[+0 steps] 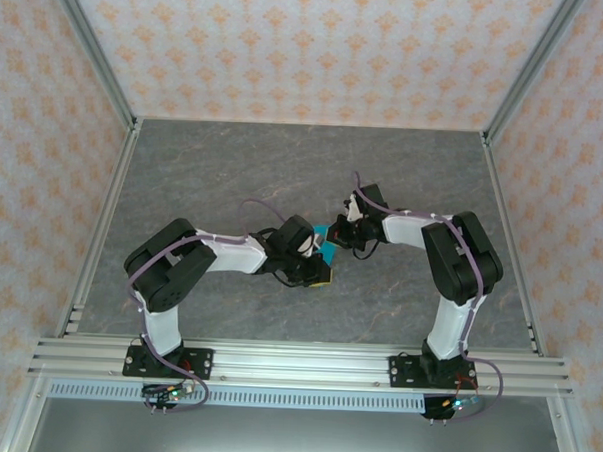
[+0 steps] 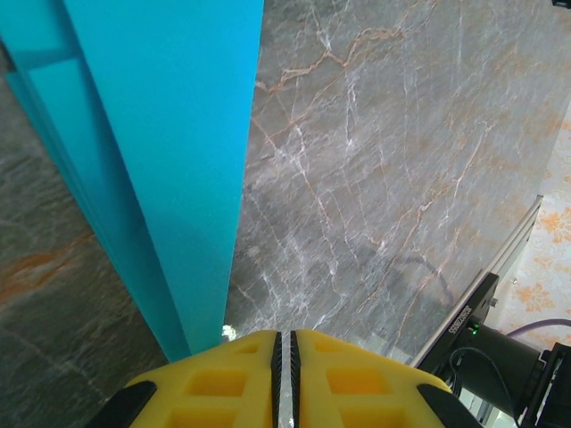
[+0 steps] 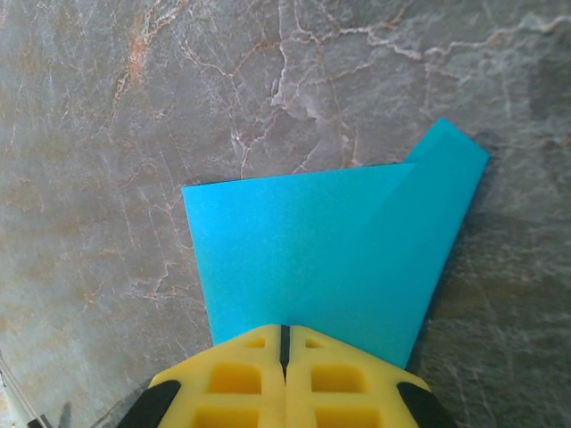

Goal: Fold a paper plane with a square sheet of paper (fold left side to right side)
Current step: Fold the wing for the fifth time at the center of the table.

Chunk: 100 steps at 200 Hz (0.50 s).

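Both arms are bent at the elbow and angled inward toward each other, the left arm (image 1: pixel 195 266) from the near left, the right arm (image 1: pixel 460 263) from the near right. The left gripper (image 2: pixel 284 339) and right gripper (image 3: pixel 285 332) are set close, tips nearly meeting, the left with its yellow fingers (image 2: pixel 223 383) slightly open, the right with its fingers nearly closed.

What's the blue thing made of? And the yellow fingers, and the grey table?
The blue sheet seems thin matte paper: flat, sharp-edged, with a folded flap. The yellow fingers look like moulded plastic or rubber, with square pockets; hard to say which. The table top is grey and pale-veined like stone, perhaps only a printed surface.
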### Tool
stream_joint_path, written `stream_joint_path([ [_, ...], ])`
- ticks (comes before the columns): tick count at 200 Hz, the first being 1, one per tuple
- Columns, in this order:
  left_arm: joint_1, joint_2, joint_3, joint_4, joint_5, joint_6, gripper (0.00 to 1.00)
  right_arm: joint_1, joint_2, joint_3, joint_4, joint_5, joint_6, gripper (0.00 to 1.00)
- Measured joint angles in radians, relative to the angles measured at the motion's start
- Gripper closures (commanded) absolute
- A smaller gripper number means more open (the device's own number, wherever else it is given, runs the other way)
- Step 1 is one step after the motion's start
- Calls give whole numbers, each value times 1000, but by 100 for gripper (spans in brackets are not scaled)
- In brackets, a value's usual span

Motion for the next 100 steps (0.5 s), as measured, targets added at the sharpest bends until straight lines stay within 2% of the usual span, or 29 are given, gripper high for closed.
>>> stream_joint_path([
  [100, 0, 12, -14, 19, -3, 0, 87, 2, 0, 9, -16, 9, -13, 100],
])
